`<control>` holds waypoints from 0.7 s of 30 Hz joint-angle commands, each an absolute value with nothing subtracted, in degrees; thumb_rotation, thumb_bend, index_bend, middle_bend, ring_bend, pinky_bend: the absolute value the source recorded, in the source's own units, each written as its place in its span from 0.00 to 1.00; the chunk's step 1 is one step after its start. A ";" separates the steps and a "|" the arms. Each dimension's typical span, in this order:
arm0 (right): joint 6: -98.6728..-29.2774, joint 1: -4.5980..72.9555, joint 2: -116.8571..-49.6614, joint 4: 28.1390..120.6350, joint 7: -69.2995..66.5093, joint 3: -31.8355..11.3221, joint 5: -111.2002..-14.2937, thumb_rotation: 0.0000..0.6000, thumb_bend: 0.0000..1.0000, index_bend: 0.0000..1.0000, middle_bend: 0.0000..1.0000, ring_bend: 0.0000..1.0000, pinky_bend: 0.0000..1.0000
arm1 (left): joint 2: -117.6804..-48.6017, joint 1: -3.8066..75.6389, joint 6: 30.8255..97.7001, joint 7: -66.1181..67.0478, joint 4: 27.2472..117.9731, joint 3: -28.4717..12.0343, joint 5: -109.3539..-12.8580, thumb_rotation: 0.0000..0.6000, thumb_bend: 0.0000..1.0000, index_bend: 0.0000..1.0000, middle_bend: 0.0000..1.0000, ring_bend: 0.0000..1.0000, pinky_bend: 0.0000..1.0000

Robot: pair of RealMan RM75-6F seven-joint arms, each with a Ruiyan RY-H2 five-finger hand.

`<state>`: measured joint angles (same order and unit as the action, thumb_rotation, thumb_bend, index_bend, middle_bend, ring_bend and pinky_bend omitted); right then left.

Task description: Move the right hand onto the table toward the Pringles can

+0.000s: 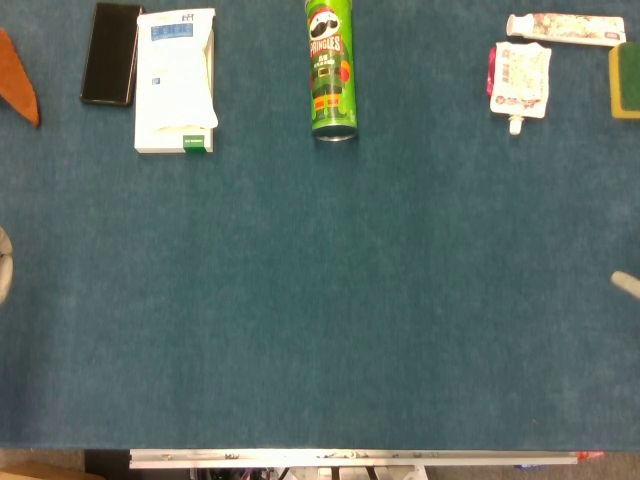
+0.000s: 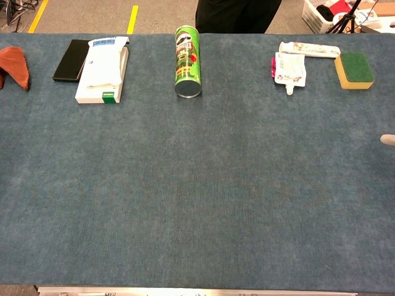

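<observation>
The green Pringles can (image 1: 331, 70) lies on its side at the back middle of the blue table, its closed bottom toward me; the chest view shows the can (image 2: 187, 53) too. A pale tip of my right hand (image 1: 627, 284) pokes in at the right edge, far right of the can and nearer to me; the same hand (image 2: 389, 140) barely shows in the chest view. A pale sliver of my left hand (image 1: 3, 265) sits at the left edge. Too little of either hand shows to tell how its fingers stand.
Back left hold a black phone (image 1: 110, 53), a white packet (image 1: 176, 80) and an orange cloth (image 1: 20, 85). Back right hold a toothpaste tube (image 1: 565, 28), a white pouch (image 1: 520, 80) and a green-yellow sponge (image 2: 354, 69). A person (image 2: 237, 15) stands behind the table.
</observation>
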<state>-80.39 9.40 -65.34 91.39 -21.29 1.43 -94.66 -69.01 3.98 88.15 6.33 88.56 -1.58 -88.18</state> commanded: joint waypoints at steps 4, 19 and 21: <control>-76.19 12.31 -64.01 91.40 -29.51 3.61 -97.10 0.78 0.00 1.00 1.00 0.90 0.32 | -68.89 3.93 88.30 6.29 88.77 -1.69 -88.17 1.00 0.41 0.54 0.54 0.51 0.51; -79.48 16.77 -66.38 87.94 -44.24 5.84 -106.13 0.58 0.00 1.00 1.00 0.90 0.32 | -68.87 3.93 88.21 6.29 88.82 -1.63 -88.30 1.00 0.41 0.55 0.54 0.51 0.51; -80.96 17.59 -67.28 86.66 -47.50 6.25 -108.01 0.54 0.00 1.00 1.00 0.90 0.32 | -68.84 3.92 88.15 6.25 88.82 -1.63 -88.24 1.00 0.41 0.55 0.54 0.51 0.51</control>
